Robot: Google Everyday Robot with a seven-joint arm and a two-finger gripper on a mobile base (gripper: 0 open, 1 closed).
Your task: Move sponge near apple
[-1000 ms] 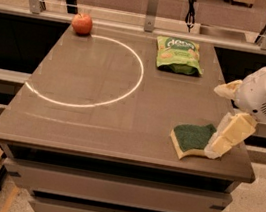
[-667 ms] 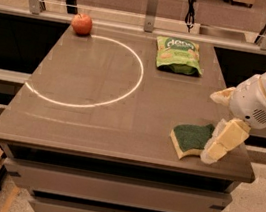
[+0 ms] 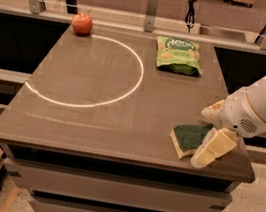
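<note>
Across the brown table (image 3: 95, 122) little looks done: the wavy, green-topped yellow foam sponge (image 3: 187, 137) lies by the front right corner; the tool (image 3: 203, 137) straddles its right end, jaws apart, unclamped; the small round red apple (image 3: 82, 23) sits at the far left corner, well apart.

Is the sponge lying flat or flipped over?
Right side up: the sponge lies flat on the table, dark green top showing, yellow foam underneath, with the gripper right beside it.

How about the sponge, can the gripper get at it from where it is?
Probably yes: the gripper sits right beside the sponge at the front right corner of the table, seemingly open, nothing between them.
</note>
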